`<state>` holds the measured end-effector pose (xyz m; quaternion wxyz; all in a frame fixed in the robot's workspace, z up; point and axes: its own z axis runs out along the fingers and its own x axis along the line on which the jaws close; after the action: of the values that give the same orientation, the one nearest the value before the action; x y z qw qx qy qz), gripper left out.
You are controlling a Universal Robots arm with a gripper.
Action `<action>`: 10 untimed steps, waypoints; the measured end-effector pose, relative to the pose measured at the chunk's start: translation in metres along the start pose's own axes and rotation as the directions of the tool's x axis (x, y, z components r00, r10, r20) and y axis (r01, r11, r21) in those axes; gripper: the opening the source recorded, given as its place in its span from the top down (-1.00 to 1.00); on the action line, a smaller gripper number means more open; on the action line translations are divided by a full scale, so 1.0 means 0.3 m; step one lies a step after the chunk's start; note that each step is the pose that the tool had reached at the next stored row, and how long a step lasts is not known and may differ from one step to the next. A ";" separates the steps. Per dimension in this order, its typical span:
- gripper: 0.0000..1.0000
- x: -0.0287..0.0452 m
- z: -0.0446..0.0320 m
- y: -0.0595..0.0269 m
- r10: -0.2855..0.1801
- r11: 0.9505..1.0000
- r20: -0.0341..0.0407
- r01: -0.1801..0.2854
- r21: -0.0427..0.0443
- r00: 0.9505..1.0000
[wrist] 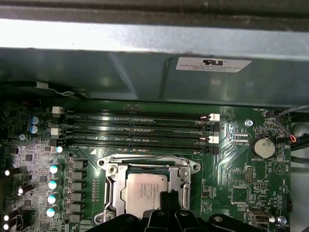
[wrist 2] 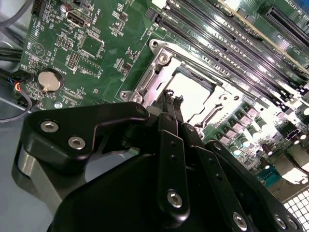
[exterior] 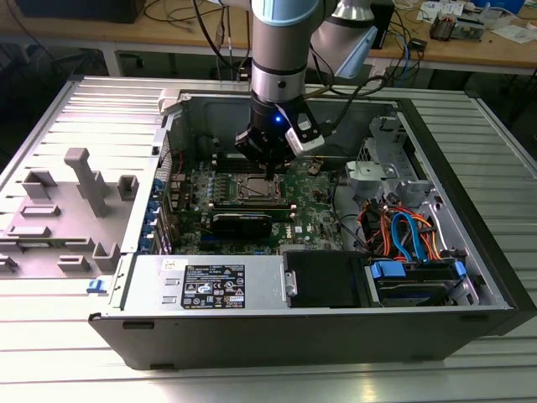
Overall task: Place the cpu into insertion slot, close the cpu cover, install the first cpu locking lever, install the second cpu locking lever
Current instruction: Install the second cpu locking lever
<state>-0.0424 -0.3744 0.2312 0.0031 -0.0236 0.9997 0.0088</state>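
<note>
Under the jaws | cpu (wrist: 146, 192) seated in socket | jaws together, touching it

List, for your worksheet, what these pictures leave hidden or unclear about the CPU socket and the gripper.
- First wrist view: the gripper covers the near edge of the cpu and cpu cover.
- Second wrist view: the gripper's body hides the socket's near side, so lever positions are unclear.
- Exterior view: the arm overhangs the socket; cpu too small to judge.
</note>
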 end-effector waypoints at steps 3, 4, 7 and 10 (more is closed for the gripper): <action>0.79 0.000 0.000 0.000 0.000 1.000 0.000 0.000 0.000 1.000; 0.79 0.000 0.000 0.000 0.000 1.000 0.000 0.000 0.000 1.000; 0.79 0.000 -0.005 -0.001 0.000 1.000 0.000 0.000 0.000 1.000; 0.79 0.000 -0.019 0.000 0.000 1.000 0.000 0.000 0.000 1.000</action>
<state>-0.0424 -0.3745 0.2370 0.0031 -0.0236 0.9997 0.0088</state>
